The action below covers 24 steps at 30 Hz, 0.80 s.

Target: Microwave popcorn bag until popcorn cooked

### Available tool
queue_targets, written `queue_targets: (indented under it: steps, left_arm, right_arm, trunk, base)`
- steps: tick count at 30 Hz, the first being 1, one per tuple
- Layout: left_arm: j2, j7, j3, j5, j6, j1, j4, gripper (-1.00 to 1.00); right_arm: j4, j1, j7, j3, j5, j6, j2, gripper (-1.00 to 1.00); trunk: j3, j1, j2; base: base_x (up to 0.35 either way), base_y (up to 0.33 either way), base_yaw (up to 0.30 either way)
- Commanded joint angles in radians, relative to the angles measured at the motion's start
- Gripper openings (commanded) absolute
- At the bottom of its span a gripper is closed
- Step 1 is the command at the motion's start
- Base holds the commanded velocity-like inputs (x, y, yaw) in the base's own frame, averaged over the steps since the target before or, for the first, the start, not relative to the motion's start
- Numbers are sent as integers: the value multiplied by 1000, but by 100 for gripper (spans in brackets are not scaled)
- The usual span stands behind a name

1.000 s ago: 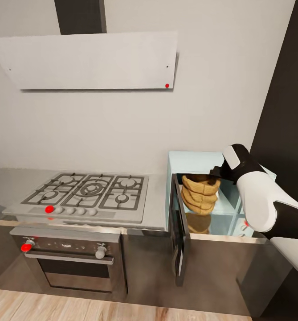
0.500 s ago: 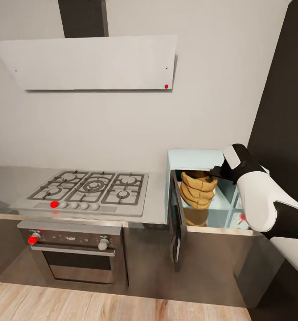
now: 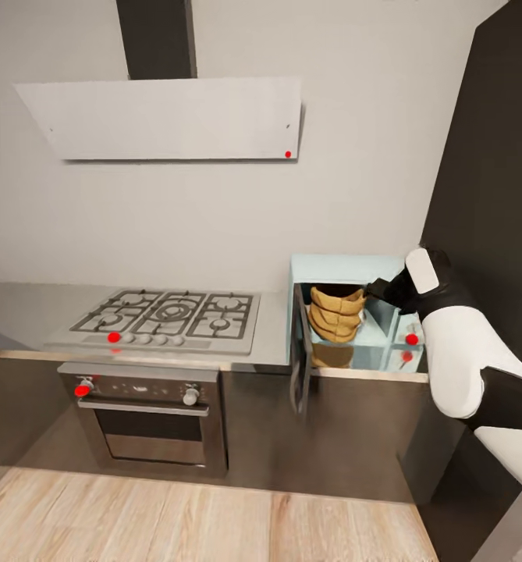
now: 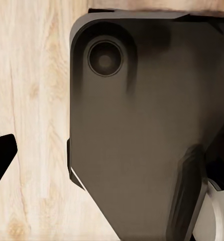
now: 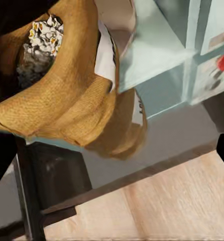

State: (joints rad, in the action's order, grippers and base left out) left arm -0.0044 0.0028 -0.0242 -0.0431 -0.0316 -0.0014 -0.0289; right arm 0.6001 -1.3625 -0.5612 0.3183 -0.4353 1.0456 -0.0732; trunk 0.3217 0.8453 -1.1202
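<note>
- The whole head view has drawn back and swung since a second ago: more wooden floor (image 3: 175, 515) shows below the cabinets, and the gas hob (image 3: 167, 316) and black oven (image 3: 147, 417) sit smaller and further right in the picture. That is the camera's shift, not the things'.
- The right claw (image 3: 378, 290) reaches into the open microwave (image 3: 346, 269) as before, its tip at the rim of the popcorn bag (image 3: 335, 312).
- That claw is not clamped on the rim but merely beside it; its fingers show wide apart in the right wrist view.
- The bag sits just beyond the claw, inside the mint-blue cavity, where it was earlier; the dark door (image 3: 300, 355) hangs open on the far side of the bag from the claw.
- In the right wrist view the bag (image 5: 67, 95) is close up, with whitish popcorn (image 5: 44, 35) heaped inside its mouth.
- The microwave stands on the grey table (image 3: 272, 336).
- The left wrist view shows a dark robot part (image 4: 142, 125) over wooden floor (image 4: 31, 100); that claw's state cannot be told.
</note>
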Motion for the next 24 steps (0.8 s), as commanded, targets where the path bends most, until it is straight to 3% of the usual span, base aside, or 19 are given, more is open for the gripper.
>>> queue_targets:
  steps: [1, 4, 7, 8, 10, 18, 22, 24]
  left_arm:
    - [0, 0, -2, -4, -3, 0, 0, 100]
    - [0, 0, -2, -4, -2, 0, 0, 100]
    - [0, 0, -2, -5, -2, 0, 0, 100]
    - [0, 0, -1, -6, -2, 0, 0, 100]
    - [0, 0, -1, -6, -1, 0, 0, 100]
    - [0, -1, 0, -6, -1, 0, 0, 100]
    - [0, -1, 0, -6, -1, 0, 0, 100]
    - [0, -1, 0, -5, -1, 0, 0, 100]
  right_arm:
    - [4, 24, -10, -2, -10, 2, 2, 100]
    - [16, 116, -9, -35, -10, 2, 11, 100]
    - [69, 184, -4, -105, -13, 2, 24, 100]
    - [103, 221, -3, -137, -16, 2, 45, 100]
    - [136, 251, -2, -158, -20, 2, 66, 100]
    - [162, 271, 4, -184, -22, 2, 80, 100]
    - [242, 358, 93, -363, -15, 2, 70, 100]
    - [325, 443, 186, -450, -9, -40, 65, 100]
  trunk:
    - [1, 0, -1]
    - [1, 0, -1]
    - [1, 0, -1]
    - [1, 0, -1]
    - [1, 0, -1]
    - [1, 0, -1]
    - [1, 0, -1]
    - [1, 0, -1]
  base:
    - [-199, 0, 0]
    - [-101, 0, 0]
    - [-15, 0, 0]
    - [-3, 0, 0]
    - [-2, 0, 0]
    - [0, 0, 0]
    - [0, 0, 0]
    - [0, 0, 0]
